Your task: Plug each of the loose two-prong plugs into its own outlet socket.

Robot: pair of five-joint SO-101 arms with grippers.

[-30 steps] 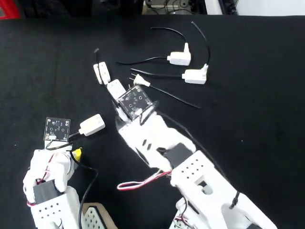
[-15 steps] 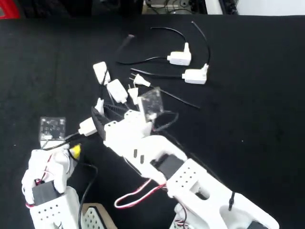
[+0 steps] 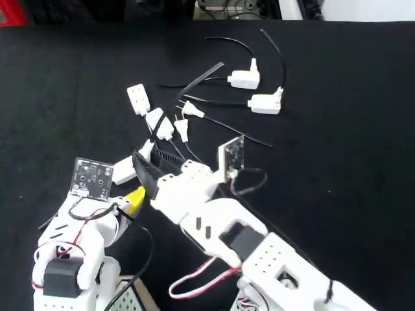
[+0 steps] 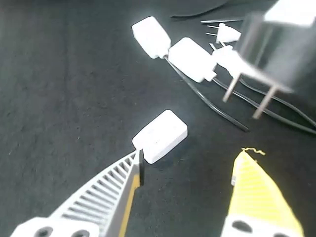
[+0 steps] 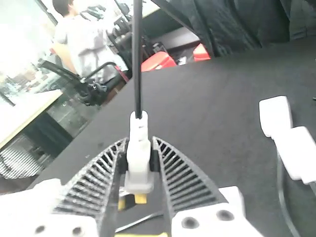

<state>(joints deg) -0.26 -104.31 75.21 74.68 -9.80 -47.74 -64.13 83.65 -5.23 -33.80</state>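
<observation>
**R gripper [image 5: 138, 144] holding plug [image 5: 138, 165], L gripper [image 4: 190, 153] empty**

R jaws pinched tight on the white plug's body, black cord [image 5: 137, 54] going straight up. L one's spread wide w/ nothing in it, white socket block [image 4: 159, 136] right by its grey finger [image 4: 116, 185]. Another loose plug [image 3: 190, 109] lies further back on the black table [image 3: 350, 181].

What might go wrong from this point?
The socket lies loose by the open left gripper, ungripped, so pushing the plug in may just slide it. The right gripper holds that plug, whose cord passes other plugs and might drag them. The two grippers sit close and may bump.
</observation>
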